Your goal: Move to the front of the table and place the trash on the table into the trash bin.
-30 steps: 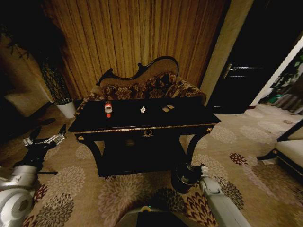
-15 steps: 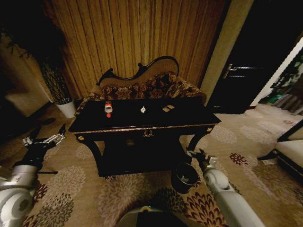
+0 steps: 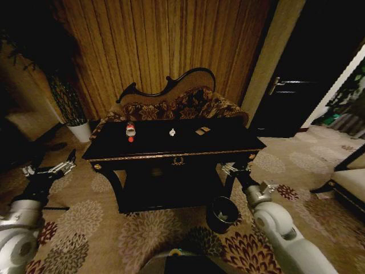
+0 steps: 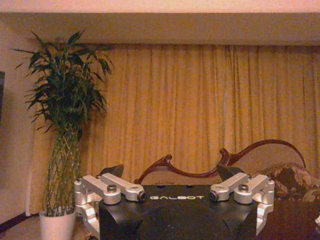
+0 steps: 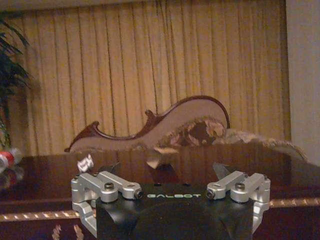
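Right gripper (image 5: pixel 170 172), black body with silver finger links, fingers spread apart, level with the front edge of the glossy black wooden table (image 5: pixel 240 165) with gold trim. On the tabletop: crumpled white paper bit (image 5: pixel 86 163), flat tan scrap (image 5: pixel 159 159) near the middle, red-capped little bottle (image 5: pixel 6 159) toward one end. Carved-back floral sofa (image 5: pixel 165 127) behind the far edge; pleated golden curtain (image 5: pixel 150 65) beyond.

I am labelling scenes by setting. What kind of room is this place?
Probably a hotel lounge or formal living room: a carved-back floral sofa before long curtains, a glossy black table with gold trim, a patterned carpet and a potted plant.
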